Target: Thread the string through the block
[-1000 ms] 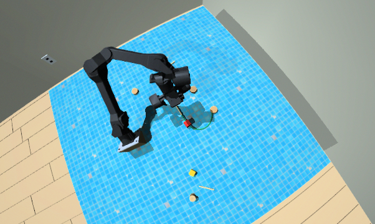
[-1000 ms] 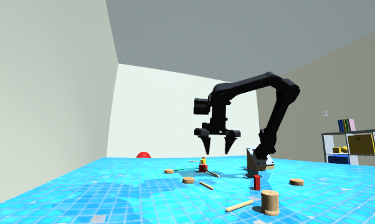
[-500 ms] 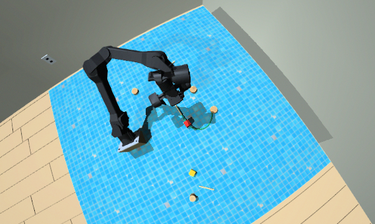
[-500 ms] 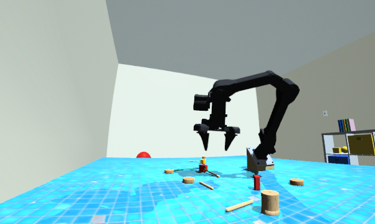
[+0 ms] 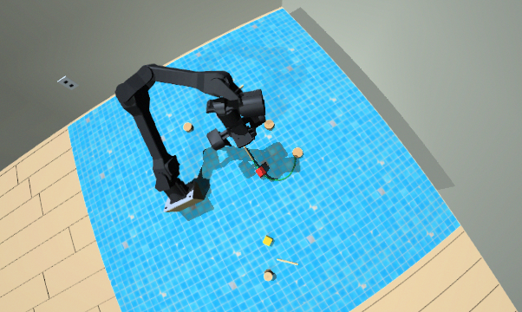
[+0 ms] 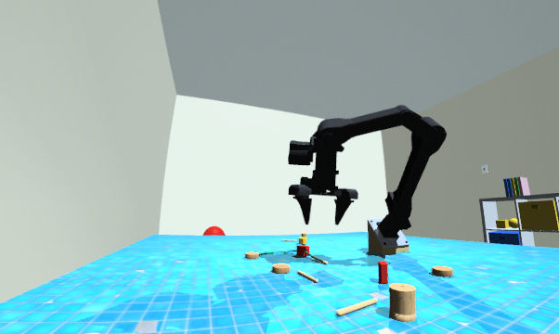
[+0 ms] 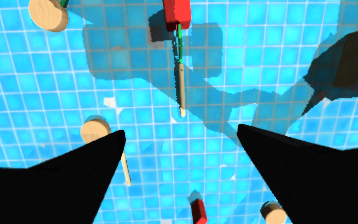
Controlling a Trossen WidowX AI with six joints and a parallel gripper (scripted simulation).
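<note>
The red block [image 5: 260,172] [image 6: 303,250] [image 7: 178,14] stands on the table. Green string shows on both of its sides: one side curves to the round wooden button [image 5: 297,152] [image 6: 252,255] [image 7: 47,14], the other runs straight to the thin wooden stick [image 5: 248,152] [image 6: 321,260] [image 7: 182,90]. The hole itself is not visible. The stick lies on the table, apart from the block, with a short length of string between them. My gripper [image 6: 322,224] [image 7: 182,132] is wide open and empty, well above the table, touching nothing. Its fingertips are hidden in the top view.
A loose stick [image 6: 307,276] [image 7: 126,167] lies near a wooden disc [image 5: 269,125] [image 6: 280,268] [image 7: 95,131]. Also there: a small red upright block [image 6: 383,272] [image 7: 199,212], another disc [image 5: 188,126] [image 6: 442,271], a cylinder [image 6: 402,302], another stick [image 6: 357,306] and a yellow cube [image 5: 268,240].
</note>
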